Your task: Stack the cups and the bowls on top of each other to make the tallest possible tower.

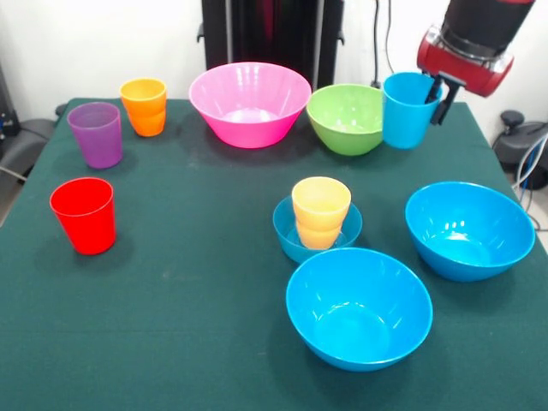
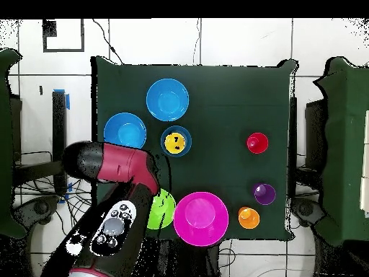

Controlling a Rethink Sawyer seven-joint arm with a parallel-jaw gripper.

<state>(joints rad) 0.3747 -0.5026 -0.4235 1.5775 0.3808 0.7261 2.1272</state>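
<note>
Pincer (image 1: 435,92) closed on the light blue cup's (image 1: 407,110) rim; next, carry it onto the yellow cup (image 1: 320,211) in the small bowl (image 1: 291,233).

Dark green table (image 1: 171,342), pink bowl (image 1: 250,103), green bowl (image 1: 344,118), red cup (image 1: 84,215), purple cup (image 1: 96,134), orange cup (image 1: 145,106).

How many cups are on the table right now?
5. A red cup near the left edge, a purple cup and an orange cup behind it, a yellow cup standing in the small blue bowl, and a light blue cup at the end effector.
</note>
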